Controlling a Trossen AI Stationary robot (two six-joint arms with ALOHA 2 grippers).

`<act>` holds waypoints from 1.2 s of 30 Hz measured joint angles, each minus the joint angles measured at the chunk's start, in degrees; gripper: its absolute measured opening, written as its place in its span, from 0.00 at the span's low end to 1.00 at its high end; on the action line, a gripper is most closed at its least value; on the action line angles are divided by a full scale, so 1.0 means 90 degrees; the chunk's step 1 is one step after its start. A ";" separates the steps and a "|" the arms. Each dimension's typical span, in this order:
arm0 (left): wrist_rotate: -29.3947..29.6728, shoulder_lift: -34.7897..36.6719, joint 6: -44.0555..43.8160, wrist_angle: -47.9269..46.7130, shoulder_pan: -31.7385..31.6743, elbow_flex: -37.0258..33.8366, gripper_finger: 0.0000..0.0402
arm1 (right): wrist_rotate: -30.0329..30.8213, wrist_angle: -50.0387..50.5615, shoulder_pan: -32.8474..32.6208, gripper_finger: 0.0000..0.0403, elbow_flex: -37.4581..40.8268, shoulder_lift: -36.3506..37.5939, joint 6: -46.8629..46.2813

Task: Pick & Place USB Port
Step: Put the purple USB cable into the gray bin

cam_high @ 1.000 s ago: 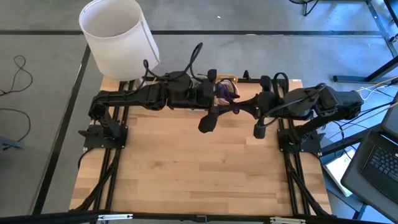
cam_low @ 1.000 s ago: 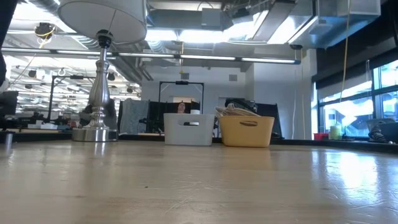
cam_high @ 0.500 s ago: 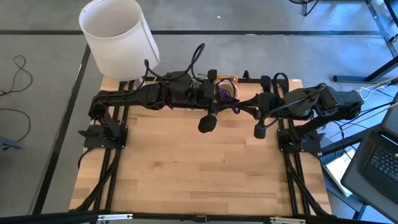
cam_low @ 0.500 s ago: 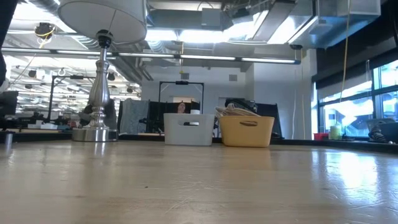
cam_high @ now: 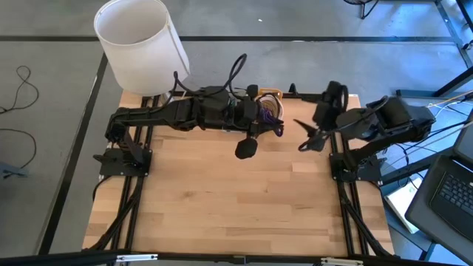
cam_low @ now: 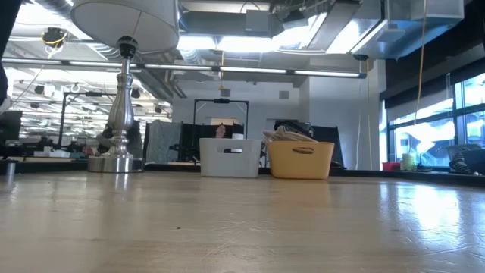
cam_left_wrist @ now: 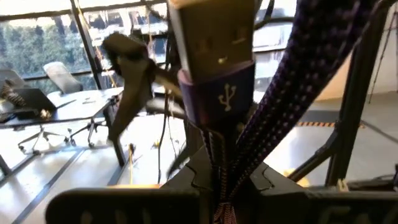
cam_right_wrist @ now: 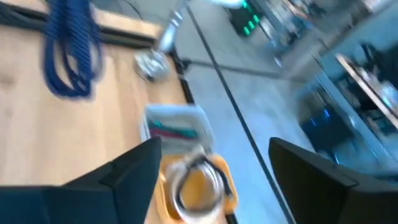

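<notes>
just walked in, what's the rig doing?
The left tool is shut on a purple braided USB cable, held above the back of the table by the yellow basket. The right tool is open and empty, off to the right side. A white bin sits beside the basket.

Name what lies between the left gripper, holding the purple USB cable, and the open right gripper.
Nothing: in the high view only bare wooden table shows between the left gripper, shut on the purple USB cable, and the open right gripper.
</notes>
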State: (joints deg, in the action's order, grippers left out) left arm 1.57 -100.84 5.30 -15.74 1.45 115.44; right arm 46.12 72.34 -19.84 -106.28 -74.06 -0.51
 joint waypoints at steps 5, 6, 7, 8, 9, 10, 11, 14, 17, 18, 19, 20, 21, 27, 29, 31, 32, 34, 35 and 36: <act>0.0467 0.0000 -0.0043 -0.0711 0.0013 0.0000 0.04 | 0.0212 0.1607 0.0000 0.78 -0.0532 0.0002 -0.1357; 0.0643 0.0000 -0.0109 -0.0923 0.0036 0.0000 0.04 | 0.0210 0.1860 0.0000 0.78 -0.0624 0.0000 -0.1594; 0.0787 0.0000 -0.0248 -0.1182 0.0065 0.0000 0.04 | 0.0210 0.2007 0.0000 0.78 -0.0693 0.0003 -0.1785; 0.0849 0.0000 -0.0392 -0.1489 0.0094 0.0000 0.04 | 0.0195 0.1961 0.0000 0.77 -0.0717 0.0020 -0.1886; 0.0888 0.0000 -0.0582 -0.1822 0.0124 0.0000 0.04 | 0.0123 0.1937 0.0000 0.77 -0.0716 0.0068 -0.1891; 0.0922 0.0000 -0.0806 -0.2184 0.0158 0.0000 0.04 | 0.0038 0.1922 0.0000 0.76 -0.0714 0.0099 -0.1887; 0.0964 0.0000 -0.1065 -0.2557 0.0199 0.0000 0.04 | 0.0015 0.1920 0.0000 0.76 -0.0716 0.0123 -0.1889; 0.1152 -0.0081 -0.1975 -0.3691 0.0340 0.0004 0.04 | -0.0006 0.1964 0.0000 0.74 -0.0714 0.0182 -0.1888; 0.1505 -0.0287 -0.2849 -0.4465 0.0511 -0.0032 0.04 | -0.0008 0.1964 0.0000 0.73 -0.0712 0.0182 -0.1875; 0.1542 -0.0393 -0.3118 -0.4397 0.0527 -0.0034 0.04 | -0.0007 0.1964 0.0000 0.73 -0.0711 0.0182 -0.1867; 0.1547 -0.0478 -0.3327 -0.4364 0.0548 -0.0047 0.04 | -0.0008 0.1964 0.0000 0.72 -0.0711 0.0182 -0.1841; 0.1548 -0.0610 -0.3454 -0.4496 0.0558 -0.0058 0.04 | -0.0011 0.1965 0.0000 0.72 -0.0711 0.0179 -0.1790; 0.1572 -0.0762 -0.3532 -0.4513 0.0561 -0.0058 0.04 | -0.0010 0.1964 0.0001 0.72 -0.0711 0.0173 -0.1774; 0.1781 -0.1759 -0.3624 -0.4412 0.0128 -0.0067 0.04 | -0.0080 0.1965 0.0006 0.71 -0.0704 0.0160 -0.1870; 0.1899 -0.1982 -0.3628 -0.4374 -0.0156 -0.0068 0.04 | -0.0119 0.1964 0.0007 0.71 -0.0704 0.0160 -0.1968; 0.1977 -0.2117 -0.3624 -0.4434 -0.0443 -0.0070 0.04 | -0.0233 0.1964 0.0007 0.70 -0.0704 0.0160 -0.2070; 0.2100 -0.2165 -0.3588 -0.4460 -0.0592 -0.0070 0.04 | -0.0297 0.1964 0.0007 0.70 -0.0704 0.0160 -0.2097; 0.2423 -0.2192 -0.3505 -0.4419 -0.0882 -0.0070 0.04 | -0.0367 0.1964 0.0007 0.70 -0.0704 0.0160 -0.2193; 0.2573 -0.2193 -0.3442 -0.4423 -0.1040 -0.0070 0.04 | -0.0370 0.1964 0.0007 0.70 -0.0704 0.0160 -0.2237; 0.2705 -0.2193 -0.3368 -0.4398 -0.1203 -0.0070 0.04 | -0.0369 0.1964 0.0007 0.70 -0.0704 0.0160 -0.2261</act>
State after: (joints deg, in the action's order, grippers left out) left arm 25.92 -120.57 -25.01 -55.32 -9.37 114.80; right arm 42.80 90.02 -19.77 -112.62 -72.62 -20.86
